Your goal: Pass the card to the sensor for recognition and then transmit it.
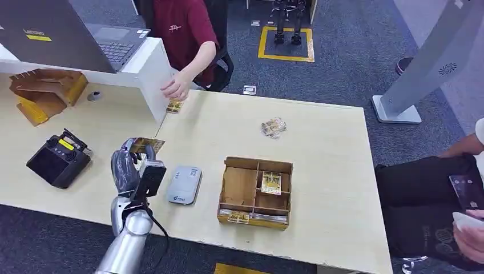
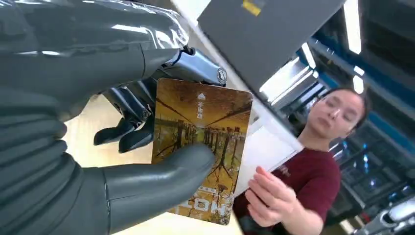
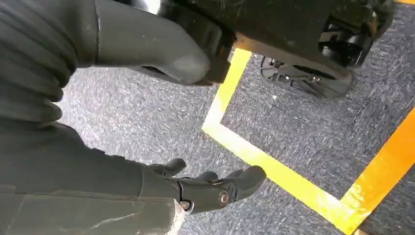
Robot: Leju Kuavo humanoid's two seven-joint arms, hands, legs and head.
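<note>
Grey rubber-skinned, the left hand [image 1: 132, 161] sits lower left of the head view, lifted above the pale wooden table [image 1: 319, 148], and it pinches a gold-brown printed plastic card [image 2: 201, 147] between thumb [image 2: 161, 171] and fingers, the card standing up out of the grip. Just right of the hand lies a flat grey-white rounded card sensor [image 1: 184, 184], apart from the card and lower than it. Further right sits a brown cardboard compartment box [image 1: 255, 193] with more cards in it — one in an upper right cell, others along its front strip. A loose small stack of cards [image 1: 273, 127] lies above the box, toward the middle of the frame.

By my reading, the card is picked up and the handover is in hand: the next move calls for carrying the card, still upright, away from the sensor — likely to the person in the dark red shirt [image 1: 181, 25] at the upper middle, whose hand [image 1: 177, 87] rests at the table edge.

Up close in the left wrist view are the card's printed face and the thumb's hold on it, which the head view leaves small. Hanging over grey carpet with yellow floor tape [image 3: 274, 171], the right hand [image 3: 205, 188] is seen from its own wrist, fingers loosely apart and holding nothing.
</note>
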